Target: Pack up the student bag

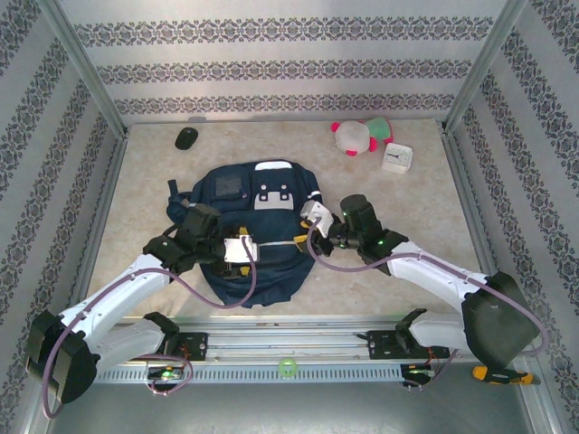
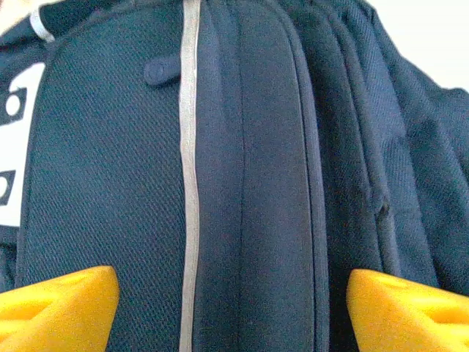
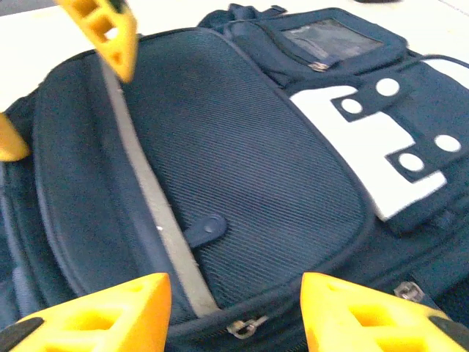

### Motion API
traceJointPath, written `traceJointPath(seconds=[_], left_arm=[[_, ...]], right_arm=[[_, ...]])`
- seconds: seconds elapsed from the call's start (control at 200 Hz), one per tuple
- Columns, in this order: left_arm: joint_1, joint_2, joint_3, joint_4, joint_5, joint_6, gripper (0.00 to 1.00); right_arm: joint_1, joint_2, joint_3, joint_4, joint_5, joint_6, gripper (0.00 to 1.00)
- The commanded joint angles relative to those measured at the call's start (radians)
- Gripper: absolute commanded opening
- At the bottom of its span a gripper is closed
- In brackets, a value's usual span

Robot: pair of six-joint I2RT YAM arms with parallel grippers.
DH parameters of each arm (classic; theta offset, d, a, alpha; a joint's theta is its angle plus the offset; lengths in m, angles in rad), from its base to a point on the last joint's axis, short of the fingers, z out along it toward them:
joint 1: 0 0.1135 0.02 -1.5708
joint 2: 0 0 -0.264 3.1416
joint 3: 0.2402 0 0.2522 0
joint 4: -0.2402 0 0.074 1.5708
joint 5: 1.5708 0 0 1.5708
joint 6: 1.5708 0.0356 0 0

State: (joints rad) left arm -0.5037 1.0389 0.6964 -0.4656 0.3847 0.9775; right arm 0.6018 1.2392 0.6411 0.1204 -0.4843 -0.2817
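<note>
The student bag, a dark navy backpack with a grey stripe and white buckle patches, lies flat mid-table. My left gripper hovers over its lower half; in the left wrist view its gripper stands open, the yellow fingertips wide apart over the fabric and the stripe, holding nothing. My right gripper is at the bag's right edge. In the right wrist view that gripper is open, with a metal zipper pull lying between its fingertips, ungripped. The left gripper's fingers show across the bag.
A black mouse, a pink and white plush toy and a small white clock lie along the back of the table. Patterned walls close in three sides. A green ball sits on the front rail.
</note>
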Motion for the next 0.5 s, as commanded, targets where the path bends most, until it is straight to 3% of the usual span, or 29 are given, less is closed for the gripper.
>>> traceJointPath(seconds=[0.0, 0.125, 0.245, 0.3, 0.405, 0.495], left_arm=[[-0.003, -0.018, 0.007, -0.079, -0.104, 0.047, 0.81], [-0.003, -0.018, -0.029, -0.007, -0.201, 0.049, 0.77], [-0.003, -0.008, -0.043, 0.104, -0.223, 0.016, 0.51], [-0.001, -0.008, -0.037, 0.136, -0.184, -0.019, 0.41], [0.029, -0.034, -0.03, 0.175, -0.076, -0.11, 0.11], [0.081, -0.067, -0.048, 0.219, 0.043, -0.188, 0.0]], right_arm=[[0.014, 0.007, 0.0, -0.005, -0.03, -0.065, 0.49], [0.016, 0.01, 0.0, -0.006, -0.03, -0.071, 0.49], [0.01, -0.004, -0.005, -0.003, -0.026, -0.082, 0.49], [-0.007, -0.018, -0.022, 0.026, -0.042, -0.07, 0.49], [-0.055, -0.041, -0.049, 0.052, -0.087, -0.081, 0.52], [-0.069, -0.034, -0.047, 0.027, -0.02, -0.109, 0.6]])
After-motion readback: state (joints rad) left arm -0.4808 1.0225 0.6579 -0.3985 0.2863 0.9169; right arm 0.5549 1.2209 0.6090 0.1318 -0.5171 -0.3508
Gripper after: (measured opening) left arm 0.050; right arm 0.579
